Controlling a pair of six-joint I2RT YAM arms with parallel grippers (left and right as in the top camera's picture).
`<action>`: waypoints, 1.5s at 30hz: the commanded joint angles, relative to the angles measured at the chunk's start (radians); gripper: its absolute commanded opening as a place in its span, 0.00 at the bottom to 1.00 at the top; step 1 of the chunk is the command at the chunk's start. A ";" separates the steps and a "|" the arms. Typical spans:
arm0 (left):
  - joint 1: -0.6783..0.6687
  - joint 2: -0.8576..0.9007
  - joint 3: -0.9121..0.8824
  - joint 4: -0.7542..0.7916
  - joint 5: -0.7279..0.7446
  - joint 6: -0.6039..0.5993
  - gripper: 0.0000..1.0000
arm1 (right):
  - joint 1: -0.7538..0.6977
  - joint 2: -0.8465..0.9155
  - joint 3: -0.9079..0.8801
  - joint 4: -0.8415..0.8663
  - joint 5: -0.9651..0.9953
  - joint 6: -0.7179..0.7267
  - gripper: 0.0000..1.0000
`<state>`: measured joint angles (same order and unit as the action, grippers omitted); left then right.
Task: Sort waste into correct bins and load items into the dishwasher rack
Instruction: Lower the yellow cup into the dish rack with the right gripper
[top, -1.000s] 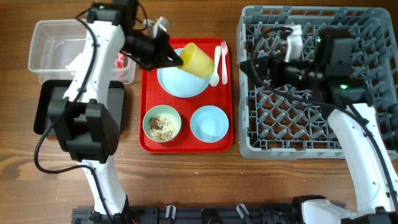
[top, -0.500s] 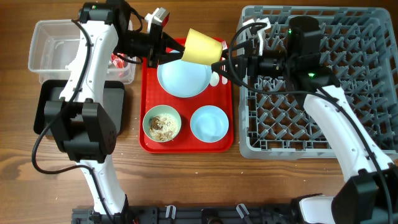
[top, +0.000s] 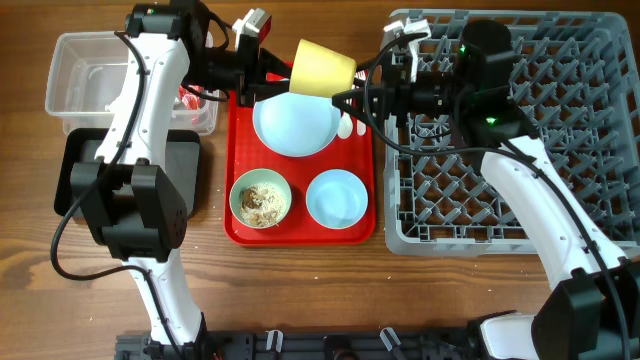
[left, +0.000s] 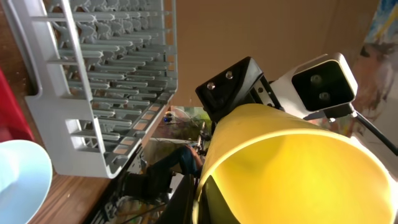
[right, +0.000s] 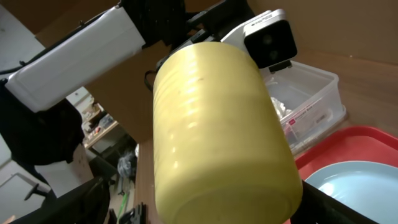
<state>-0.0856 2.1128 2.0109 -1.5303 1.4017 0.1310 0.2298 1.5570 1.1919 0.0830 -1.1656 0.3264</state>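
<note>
My left gripper (top: 280, 76) is shut on the rim of the small yellow cup (top: 322, 68) and holds it on its side above the back edge of the red tray (top: 300, 236). In the left wrist view a finger (left: 202, 199) pinches the cup's rim (left: 298, 168). My right gripper (top: 347, 100) is open with its fingers either side of the cup's base; the cup (right: 217, 137) fills the right wrist view. On the tray lie the light blue plate (top: 295, 128), a bowl with rice scraps (top: 260, 199) and an empty bowl (top: 336, 198). The white spoon and fork (top: 345, 126) are mostly hidden.
The grey dishwasher rack (top: 560, 200) stands at the right. The clear tub (top: 85, 75) at the back left holds a red wrapper (top: 190, 97) and white paper. The black tray (top: 75, 170) lies in front of the tub.
My left gripper lifted the yellow cup off the plate and turned it. My right arm came from the rack to the left and now brackets the cup's base.
</note>
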 joint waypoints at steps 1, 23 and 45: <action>-0.005 -0.015 -0.001 -0.002 0.004 0.023 0.04 | 0.027 0.011 0.010 0.014 0.011 0.016 0.90; -0.041 -0.015 -0.001 0.027 -0.103 0.023 0.57 | -0.040 0.005 0.010 -0.030 0.054 0.037 0.55; -0.072 -0.014 -0.001 0.134 -0.949 -0.003 0.66 | -0.155 -0.418 0.031 -1.352 0.937 0.104 0.56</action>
<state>-0.1520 2.1132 2.0109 -1.4071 0.6159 0.1413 0.0521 1.1240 1.2148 -1.2446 -0.3099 0.3946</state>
